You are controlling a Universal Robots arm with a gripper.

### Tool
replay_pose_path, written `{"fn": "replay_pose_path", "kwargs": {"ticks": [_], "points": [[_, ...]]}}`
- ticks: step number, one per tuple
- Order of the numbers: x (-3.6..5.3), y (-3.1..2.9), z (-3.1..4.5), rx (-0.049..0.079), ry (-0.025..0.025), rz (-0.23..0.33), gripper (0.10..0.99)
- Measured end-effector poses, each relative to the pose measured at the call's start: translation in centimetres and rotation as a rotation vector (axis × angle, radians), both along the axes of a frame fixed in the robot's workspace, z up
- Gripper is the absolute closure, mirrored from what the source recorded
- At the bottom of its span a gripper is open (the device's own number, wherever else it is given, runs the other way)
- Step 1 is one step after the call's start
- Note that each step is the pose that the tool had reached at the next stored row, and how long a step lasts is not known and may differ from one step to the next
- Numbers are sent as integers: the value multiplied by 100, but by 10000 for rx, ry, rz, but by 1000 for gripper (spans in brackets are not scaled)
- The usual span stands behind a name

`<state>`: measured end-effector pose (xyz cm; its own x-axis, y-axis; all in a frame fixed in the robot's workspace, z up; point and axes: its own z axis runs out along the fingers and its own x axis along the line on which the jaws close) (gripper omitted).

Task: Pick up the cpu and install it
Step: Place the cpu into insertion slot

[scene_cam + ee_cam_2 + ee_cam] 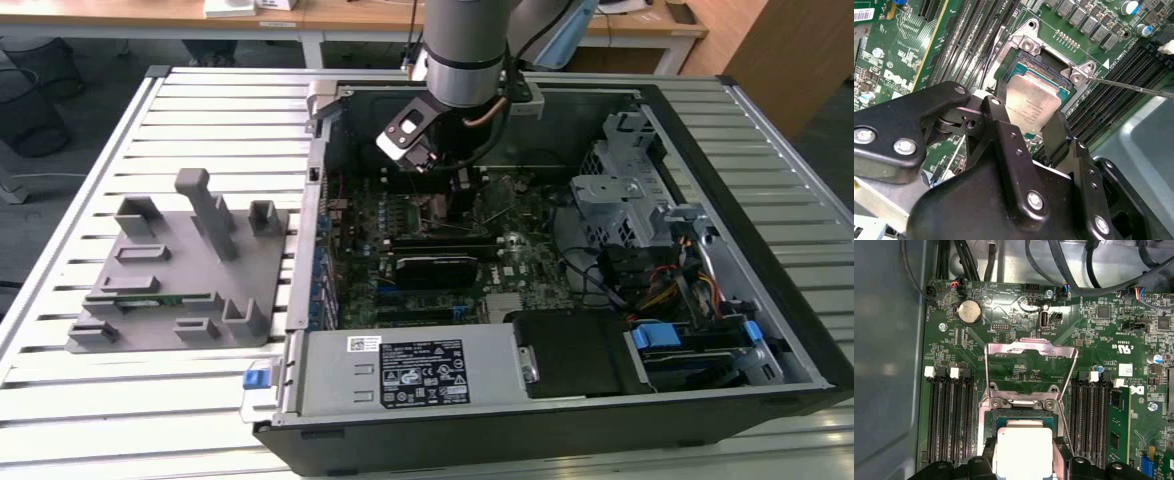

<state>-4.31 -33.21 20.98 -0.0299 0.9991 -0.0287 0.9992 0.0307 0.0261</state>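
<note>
Position of the cpu [1031, 100]? And who has it?
— I do. My gripper [1025, 114] is clamped on it, with the fingers [999, 125] pressed on two opposite edges and the silver top facing my cameras.

Which way does it lie from you?
— Straight ahead between my tips, right over the socket [1024, 416]. Call the raised load plate [1054, 349] twelve o'clock of the socket. Then my fingers grip the cpu at three and nine, and the memory slots [949, 415] run along those same two sides, further out.

Any long axis to mind?
— None, it's square. What counts is how its edges sit against the socket frame, and in the first wrist view they look parallel to it, not skewed.

Is it seated?
— I can't tell. It may be touching the socket or just above it. Since I'm gripping it and the plate is open, I judge it not yet installed.

And the wider scene?
— In the exterior view I'm inside the case [561, 445], about eleven o'clock from its middle, low over the motherboard [1019, 315]
</note>
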Motion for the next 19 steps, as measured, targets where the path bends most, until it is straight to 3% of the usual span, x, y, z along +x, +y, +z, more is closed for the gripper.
{"fn": "replay_pose_path", "kwargs": {"ticks": [19], "points": [[-4, 1, -123, 5, 1, -101, 557]]}}
